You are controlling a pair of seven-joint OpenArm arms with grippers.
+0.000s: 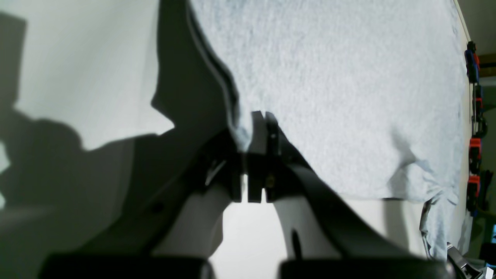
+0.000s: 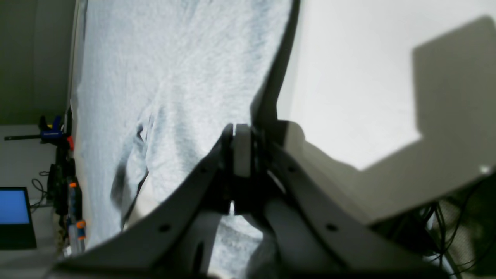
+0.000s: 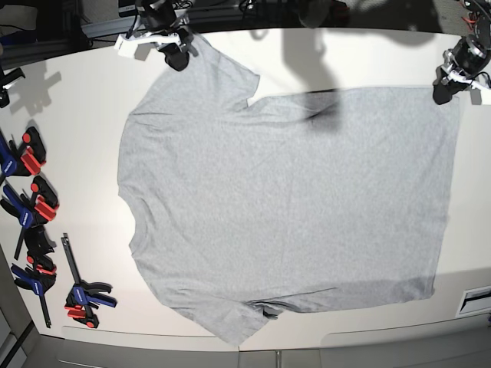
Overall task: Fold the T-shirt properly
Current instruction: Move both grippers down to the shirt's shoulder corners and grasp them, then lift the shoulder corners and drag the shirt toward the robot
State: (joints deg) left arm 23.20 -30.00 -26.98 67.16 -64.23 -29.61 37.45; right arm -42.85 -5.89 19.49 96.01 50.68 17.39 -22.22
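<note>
Left wrist view: left gripper [image 1: 259,116] pressed together on the edge of the T-shirt [image 1: 333,97], a fold of grey cloth pinched between the dark fingers [image 1: 272,131]. Shirt spread out above and to the right of the grip, plain grey, a small pucker lower right. White table [image 1: 85,69] bare to the left of the fingers, crossed by dark shadows. Red and blue clamps [image 1: 473,116] lined along the far right border.

Right wrist view: right gripper [image 2: 241,133] closed tight on the T-shirt [image 2: 174,77] at its edge, cloth running up and to the left from the fingertips, with creases lower left. White table [image 2: 348,77] open to the right of the grip. Blue screen [image 2: 13,207] and clamps [image 2: 73,217] at far left.

Base view: T-shirt [image 3: 291,207] plain side up, its upper edge held off the table [image 3: 77,115] by both grippers, neck toward the clamps [image 3: 34,207] on the left. Right gripper [image 3: 178,47] clamped on the upper sleeve at top left. Left gripper [image 3: 447,87] clamped on the hem corner at top right. Lower sleeve and lower hem lying free on the tabletop.
</note>
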